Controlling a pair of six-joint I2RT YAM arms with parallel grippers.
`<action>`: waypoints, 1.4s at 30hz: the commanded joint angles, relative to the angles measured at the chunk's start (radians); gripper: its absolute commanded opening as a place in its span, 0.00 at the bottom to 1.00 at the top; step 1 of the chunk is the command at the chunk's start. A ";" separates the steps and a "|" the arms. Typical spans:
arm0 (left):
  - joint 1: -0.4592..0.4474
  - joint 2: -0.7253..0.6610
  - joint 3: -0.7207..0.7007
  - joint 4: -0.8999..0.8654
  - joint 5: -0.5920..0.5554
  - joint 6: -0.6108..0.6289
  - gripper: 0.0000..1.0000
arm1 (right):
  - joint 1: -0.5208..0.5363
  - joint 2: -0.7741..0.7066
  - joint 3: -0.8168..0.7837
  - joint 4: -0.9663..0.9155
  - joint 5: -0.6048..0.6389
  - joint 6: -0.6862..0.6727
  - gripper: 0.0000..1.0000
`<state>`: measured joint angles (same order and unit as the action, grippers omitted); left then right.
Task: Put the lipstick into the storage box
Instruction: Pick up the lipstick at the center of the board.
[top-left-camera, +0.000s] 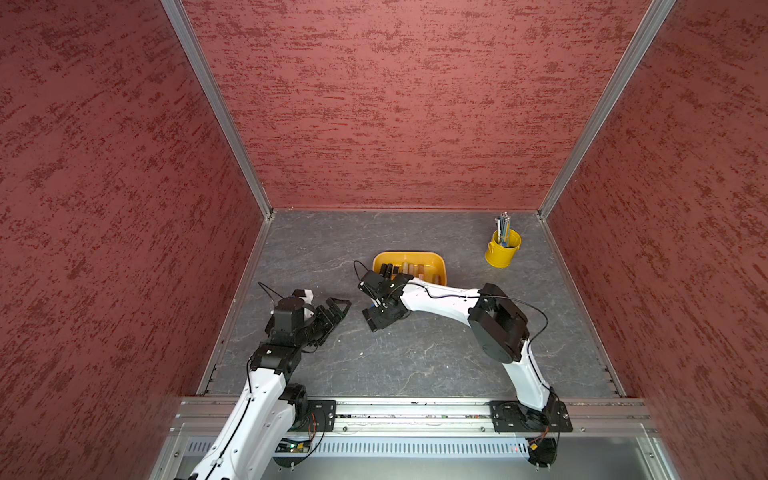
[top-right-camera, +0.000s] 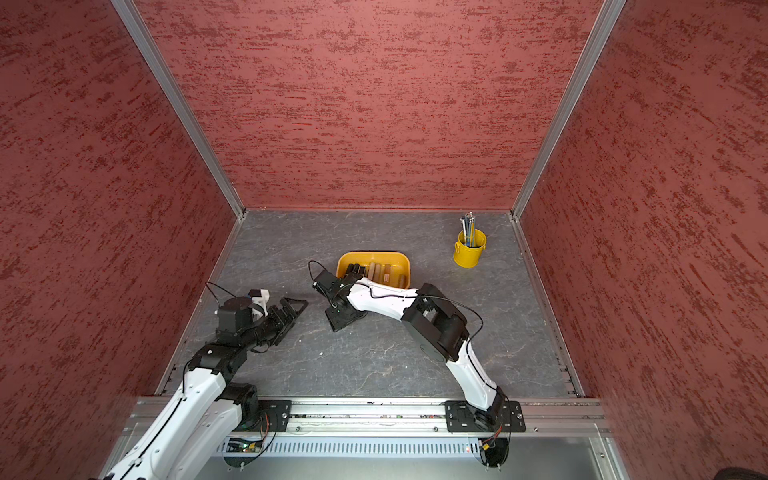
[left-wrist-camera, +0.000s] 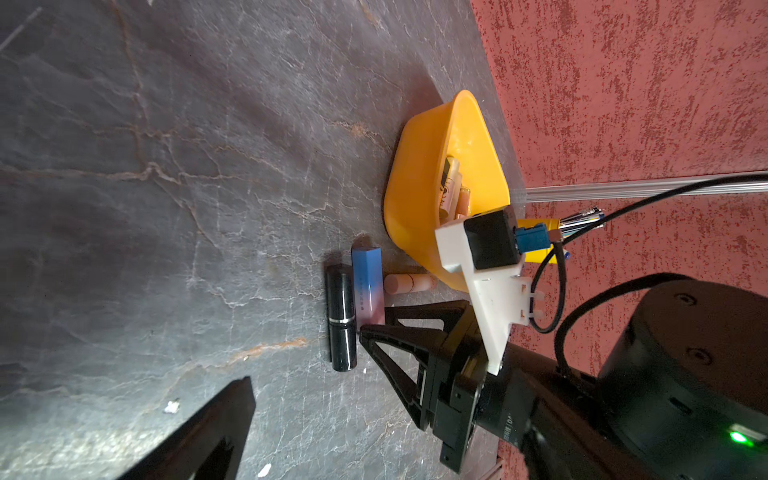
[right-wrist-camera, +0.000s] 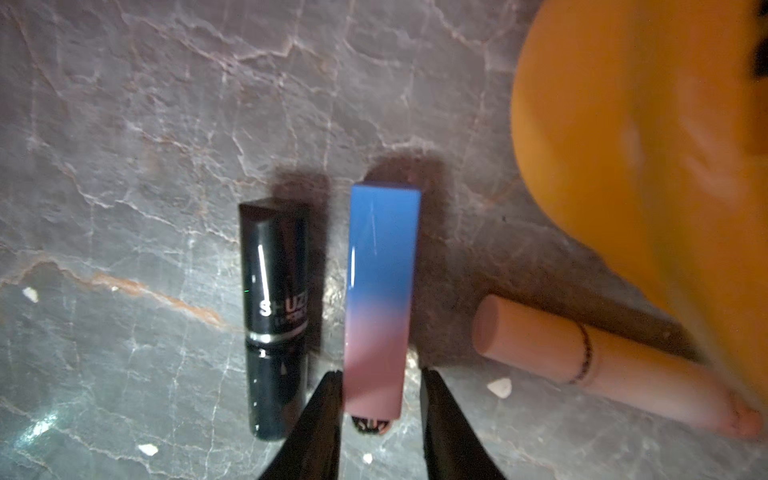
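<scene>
Lipstick (right-wrist-camera: 380, 291), blue-pink square tube, lies flat for a side pinch, pink end between narrowly parted, unclamped jaws of right gripper (right-wrist-camera: 380, 374); storage box (right-wrist-camera: 623, 166) near.

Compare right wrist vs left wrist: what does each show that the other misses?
Right wrist only: the right fingers straddling the pink end of the blue-pink lipstick, with a gap on one side; lettering on the black lipstick.
Left wrist only: the storage box interior with lipsticks inside, pens in a yellow cup, the right arm from outside, and both left fingers.
Both: black, blue-pink and peach lipstick lying on the table beside the box's outer wall.
</scene>
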<state>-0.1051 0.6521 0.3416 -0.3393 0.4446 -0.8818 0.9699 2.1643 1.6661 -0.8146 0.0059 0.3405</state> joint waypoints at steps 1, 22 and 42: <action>0.015 -0.012 -0.011 -0.010 0.012 0.026 1.00 | 0.003 0.018 0.038 -0.017 0.032 -0.008 0.32; 0.054 -0.048 -0.016 -0.058 0.036 0.041 1.00 | 0.001 0.068 0.073 -0.003 -0.006 -0.010 0.21; 0.062 -0.028 -0.013 0.004 0.076 0.032 1.00 | -0.027 -0.091 0.009 0.043 -0.068 0.021 0.10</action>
<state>-0.0494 0.6235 0.3363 -0.3756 0.4995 -0.8589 0.9600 2.1536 1.6863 -0.8051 -0.0254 0.3408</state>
